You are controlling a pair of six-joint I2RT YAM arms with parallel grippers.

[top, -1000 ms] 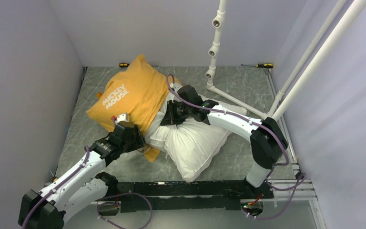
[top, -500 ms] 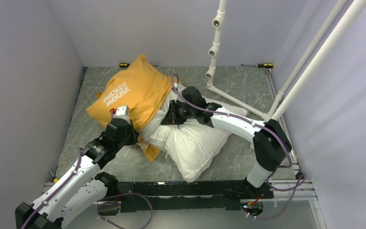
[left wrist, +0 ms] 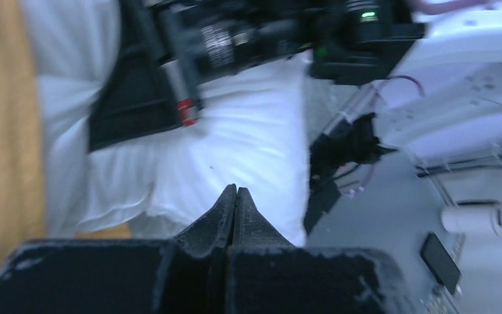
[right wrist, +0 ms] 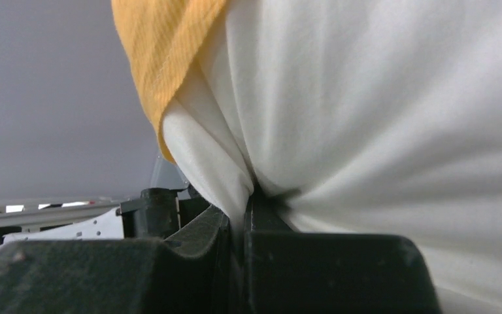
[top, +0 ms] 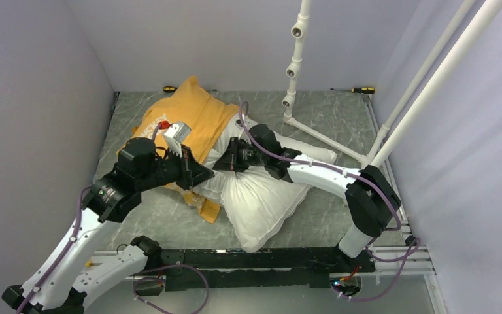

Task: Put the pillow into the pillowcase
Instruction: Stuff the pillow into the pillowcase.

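The white pillow (top: 261,196) lies slanted on the table, its far end tucked inside the orange-yellow pillowcase (top: 199,118). My right gripper (top: 225,162) is shut on a fold of pillow fabric next to the case's mouth. In the right wrist view the white fold sits pinched between the jaws of the right gripper (right wrist: 245,199), under the pillowcase (right wrist: 163,52) hem. My left gripper (top: 210,174) hovers raised above the case's near edge. It points toward the pillow and is shut on nothing. In the left wrist view the left gripper (left wrist: 235,191) has closed tips over the pillow (left wrist: 248,144).
A white pipe frame (top: 293,65) stands at the back right, with slanted poles (top: 431,78) running to the right wall. Two screwdrivers (top: 170,89) (top: 364,89) lie along the back edge. Grey walls close in on the left, back and right.
My left gripper has shut and risen up and to the right. The right gripper has shifted slightly left with the pillow fold.
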